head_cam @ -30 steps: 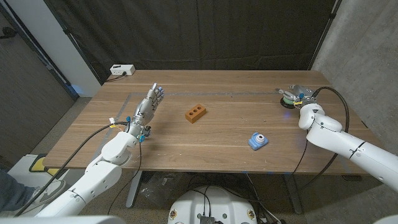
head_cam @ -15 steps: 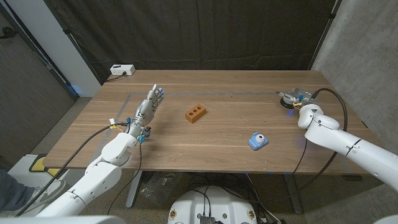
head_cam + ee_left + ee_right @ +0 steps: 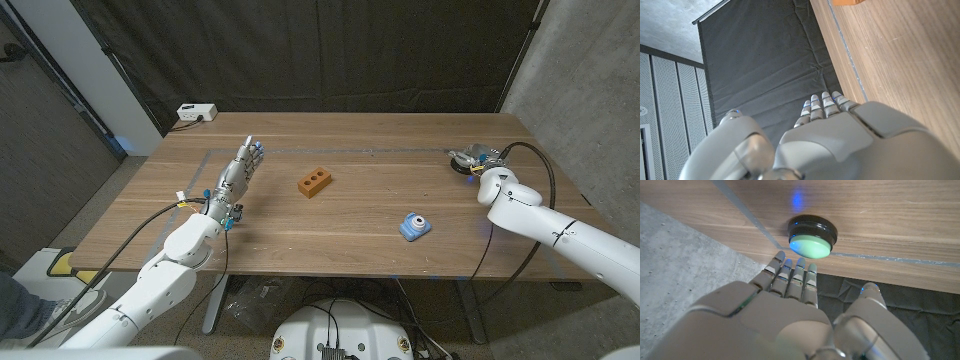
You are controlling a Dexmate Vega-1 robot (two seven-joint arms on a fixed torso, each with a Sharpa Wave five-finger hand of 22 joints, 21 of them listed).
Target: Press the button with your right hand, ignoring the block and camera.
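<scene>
The button [image 3: 811, 245], a green dome on a black base, sits at the table's far right; in the head view the button [image 3: 460, 162] is partly hidden by my right hand [image 3: 480, 160]. In the right wrist view my right hand [image 3: 785, 315] has its fingers [image 3: 790, 270] straight and together, their tips just short of the dome, holding nothing. My left hand [image 3: 238, 172] is held level at the left, fingers extended, empty. An orange block [image 3: 314, 183] lies mid-table, and its corner [image 3: 847, 2] shows in the left wrist view. A small blue camera [image 3: 415, 226] lies toward the front.
A white box [image 3: 197, 113] stands at the table's [image 3: 350, 240] back left corner. A tape line [image 3: 350, 151] runs across the far side. A black curtain hangs behind, and a concrete wall [image 3: 580, 90] stands close on the right.
My right hand has come down a little near the button. The left hand, block and camera have not moved.
</scene>
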